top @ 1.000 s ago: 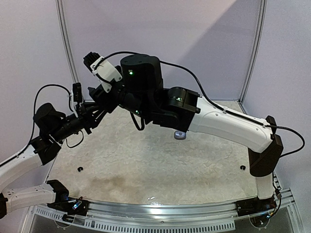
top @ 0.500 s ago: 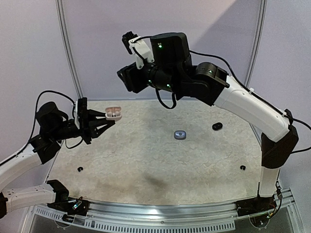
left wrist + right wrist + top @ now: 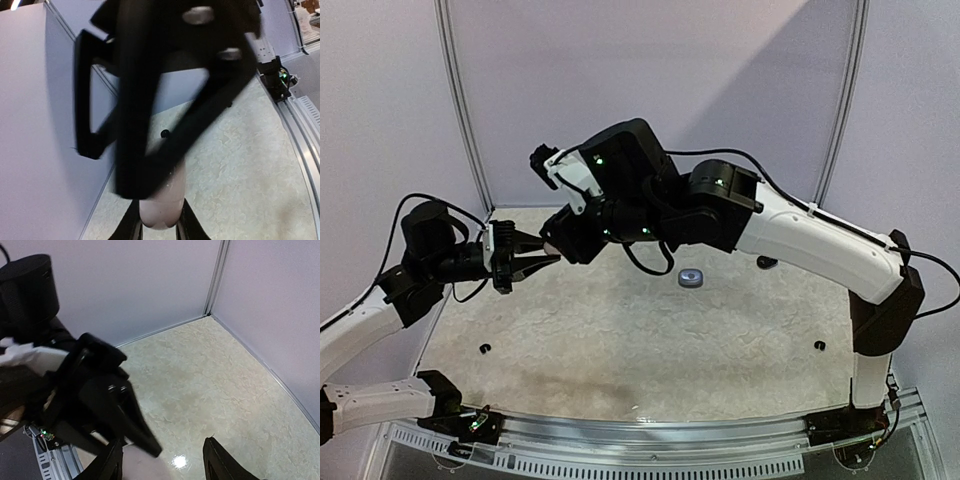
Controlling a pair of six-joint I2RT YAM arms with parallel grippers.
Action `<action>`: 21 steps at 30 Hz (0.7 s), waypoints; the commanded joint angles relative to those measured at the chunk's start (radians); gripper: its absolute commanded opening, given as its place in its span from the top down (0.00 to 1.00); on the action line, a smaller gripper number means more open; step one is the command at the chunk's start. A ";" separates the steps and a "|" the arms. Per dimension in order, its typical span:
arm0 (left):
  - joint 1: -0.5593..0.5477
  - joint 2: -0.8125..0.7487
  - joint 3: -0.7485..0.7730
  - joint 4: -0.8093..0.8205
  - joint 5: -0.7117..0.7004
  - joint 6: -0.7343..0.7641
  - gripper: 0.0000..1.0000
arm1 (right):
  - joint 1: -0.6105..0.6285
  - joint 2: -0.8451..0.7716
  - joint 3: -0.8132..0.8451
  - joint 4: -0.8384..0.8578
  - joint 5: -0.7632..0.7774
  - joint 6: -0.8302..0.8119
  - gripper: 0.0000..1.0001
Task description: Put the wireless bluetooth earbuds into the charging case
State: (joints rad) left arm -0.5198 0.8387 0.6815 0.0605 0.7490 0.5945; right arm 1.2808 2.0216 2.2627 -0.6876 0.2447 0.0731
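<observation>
Left wrist view shows the left gripper (image 3: 542,253) clamped on a pale pink charging case (image 3: 160,210), held in the air over the far left of the table (image 3: 620,340). The right gripper (image 3: 162,442) is close in front of it, fingers apart. No earbuds can be made out. The step looks like closing this case's lid, so the next move calls for the right fingers to line up finely with it. A grey case (image 3: 691,278) lies mid-table, further right.

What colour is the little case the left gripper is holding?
The case is pale pink. It shows best in the left wrist view.
</observation>
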 commanded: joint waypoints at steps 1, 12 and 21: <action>0.012 0.012 0.044 0.006 -0.062 -0.102 1.00 | 0.042 -0.034 -0.072 -0.072 0.037 0.012 0.45; 0.015 0.088 -0.001 0.290 0.192 -0.849 1.00 | 0.005 -0.359 -0.427 0.234 0.015 0.060 0.01; 0.011 0.157 0.079 0.408 0.270 -1.057 1.00 | -0.119 -0.509 -0.677 0.509 -0.364 0.037 0.11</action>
State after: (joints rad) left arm -0.5117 0.9745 0.7040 0.3897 0.9562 -0.3264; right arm 1.1999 1.4979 1.5906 -0.3092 0.0917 0.1284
